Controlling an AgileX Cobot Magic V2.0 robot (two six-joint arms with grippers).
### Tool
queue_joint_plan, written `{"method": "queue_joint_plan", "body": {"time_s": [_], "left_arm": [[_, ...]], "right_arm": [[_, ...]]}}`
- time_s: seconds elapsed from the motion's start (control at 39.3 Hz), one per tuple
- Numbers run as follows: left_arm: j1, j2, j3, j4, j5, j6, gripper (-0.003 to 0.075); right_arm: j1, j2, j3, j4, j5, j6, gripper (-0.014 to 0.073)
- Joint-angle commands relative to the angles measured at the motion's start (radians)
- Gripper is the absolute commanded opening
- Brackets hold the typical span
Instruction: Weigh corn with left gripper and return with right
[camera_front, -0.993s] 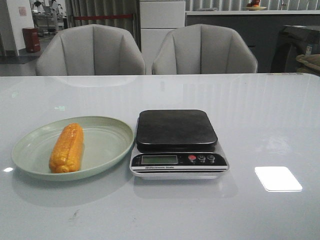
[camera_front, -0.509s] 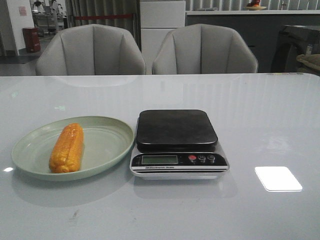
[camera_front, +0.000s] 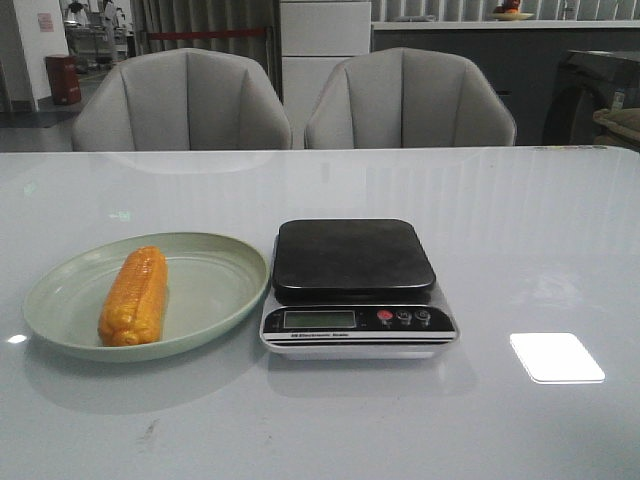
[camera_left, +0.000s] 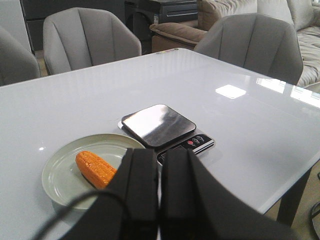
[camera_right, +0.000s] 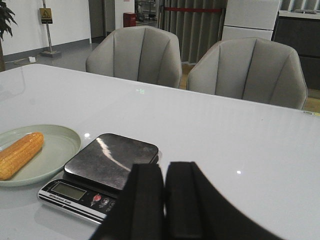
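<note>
The orange-yellow corn (camera_front: 134, 296) lies on a pale green plate (camera_front: 215, 290) at the table's left. It also shows in the left wrist view (camera_left: 95, 168) and the right wrist view (camera_right: 20, 154). To the right of the plate stands a digital scale (camera_front: 353, 256) with a bare black platform. My left gripper (camera_left: 160, 155) is shut and empty, well above and short of the plate (camera_left: 65, 160). My right gripper (camera_right: 165, 167) is shut and empty, above the table beside the scale (camera_right: 112, 160). Neither gripper shows in the front view.
Two grey chairs (camera_front: 185, 100) (camera_front: 408, 100) stand behind the table's far edge. A bright light reflection (camera_front: 556, 357) lies on the glossy white tabletop right of the scale. More chairs and a sofa (camera_left: 250, 40) show in the left wrist view.
</note>
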Motion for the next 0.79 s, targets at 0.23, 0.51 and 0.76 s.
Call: {"method": "queue_joint_plan", "body": {"time_s": [0.23, 0.51, 0.76], "left_arm": [[-0.005, 0.002, -0.006, -0.005, -0.079, 0.000, 0.0114], [0.201, 0.002, 0.102, 0.016, -0.333, 0.000, 0.0113], [0.494, 0.002, 0.291, 0.024, -0.609, 0.000, 0.0114]], "right_arm": [[-0.002, 0.009, -0.026, 0.001, -0.071, -0.011, 0.0155], [-0.002, 0.009, -0.026, 0.001, -0.071, -0.011, 0.0155], [-0.002, 0.009, -0.026, 0.001, -0.071, -0.011, 0.0155]]}}
